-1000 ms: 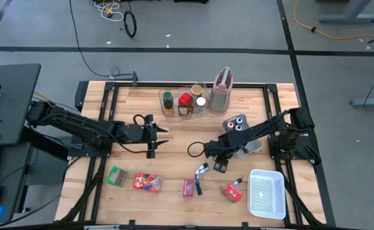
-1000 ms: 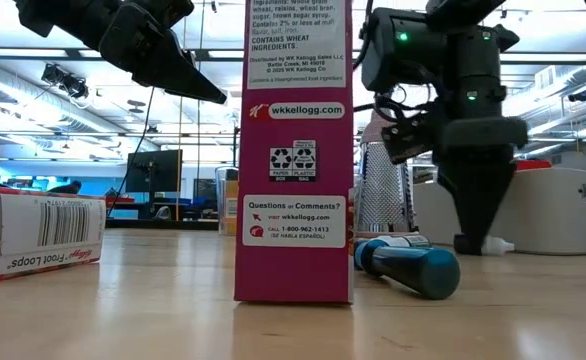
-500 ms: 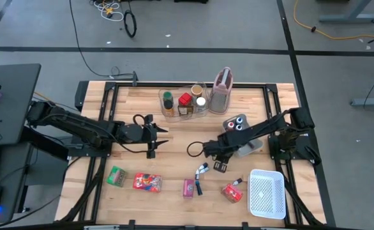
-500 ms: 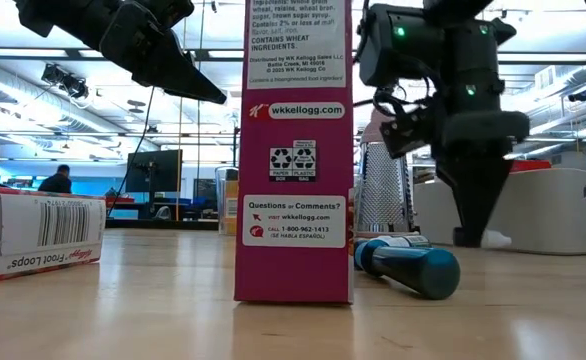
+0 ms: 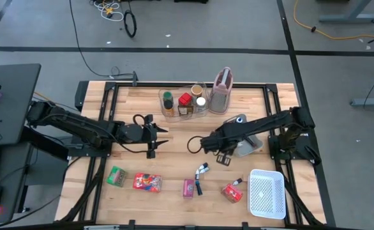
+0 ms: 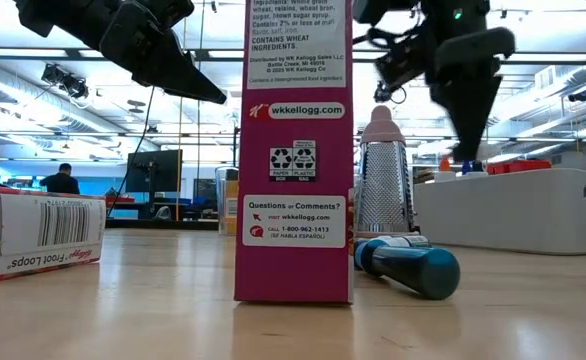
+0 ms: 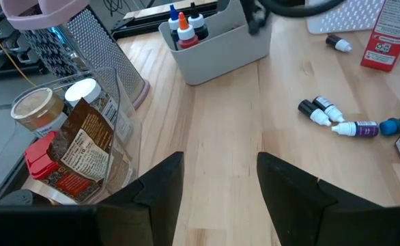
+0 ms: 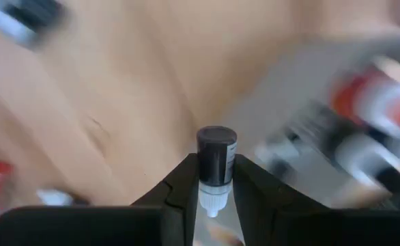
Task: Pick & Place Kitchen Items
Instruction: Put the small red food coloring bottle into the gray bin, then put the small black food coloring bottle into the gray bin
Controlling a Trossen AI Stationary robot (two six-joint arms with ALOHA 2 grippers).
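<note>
right tool (image 5: 221, 158) hangs above the table (image 5: 263, 102), near small bottles (image 5: 200, 171).

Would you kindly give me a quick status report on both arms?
Right gripper shut on small white-capped bottle, lifted off table. Left gripper open, empty, hovering mid-table. Nothing obstructing.

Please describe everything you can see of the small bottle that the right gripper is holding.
The small bottle has a white cap and a dark body, and looks like plastic. It sits between the two dark fingers of the right gripper, which are closed on it around where the body meets the cap. It is lifted off the wooden table. Only the fingers touch it. Part of a label shows.
</note>
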